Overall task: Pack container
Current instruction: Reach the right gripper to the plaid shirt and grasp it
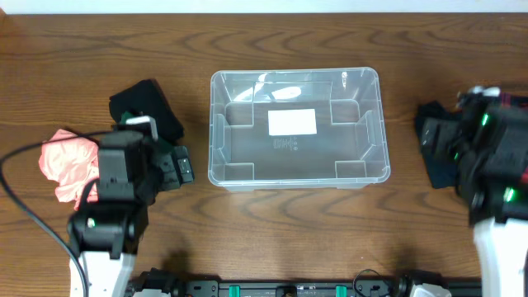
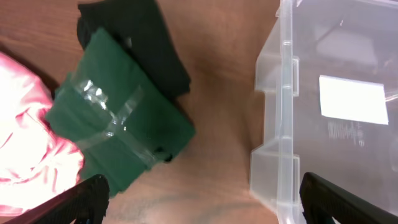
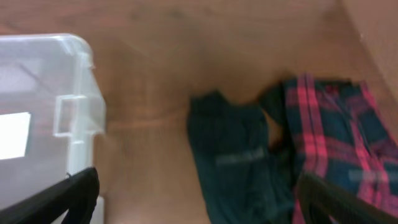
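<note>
The container (image 1: 218, 132) sits empty at centre frame. Your left gripper (image 2: 205, 199) is spread wide. Bring it toward the left of its wrist view, over the green folded cloth (image 2: 118, 130) (taped, so probably slick), and pinch across the fold. Your right gripper (image 3: 199, 199) is wide too, holding nothing.

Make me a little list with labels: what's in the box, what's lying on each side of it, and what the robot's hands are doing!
Container: clear, nothing inside, white label on its base
By left arm: pink cloth, taped green cloth, black cloth
By right arm: plaid cloth, dark green cloth
Left gripper: open, holding nothing
Right gripper: open, holding nothing
</note>
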